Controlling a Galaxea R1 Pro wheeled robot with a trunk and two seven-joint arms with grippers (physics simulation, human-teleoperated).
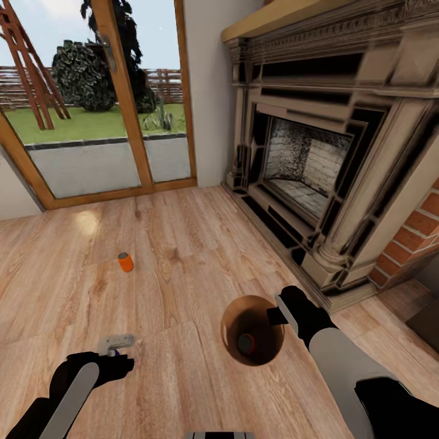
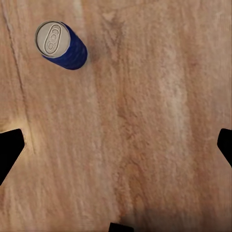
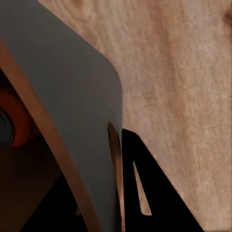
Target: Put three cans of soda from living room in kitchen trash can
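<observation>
blue can [image 2: 62, 44] upright, grey top; left gripper [image 2: 116, 145] spread; right gripper [image 3: 118, 159] pinching bin [image 3: 72, 106] rim

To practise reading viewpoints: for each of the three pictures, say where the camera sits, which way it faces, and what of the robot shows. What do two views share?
Head: high, facing forward and down; floor, fireplace, both arms.
Left wrist: straight down at floor; blue can, dark fingertips.
Right wrist: beside bin wall, finger gripping it.
Shared: head and right wrist both show the bin holding an orange can.
</observation>
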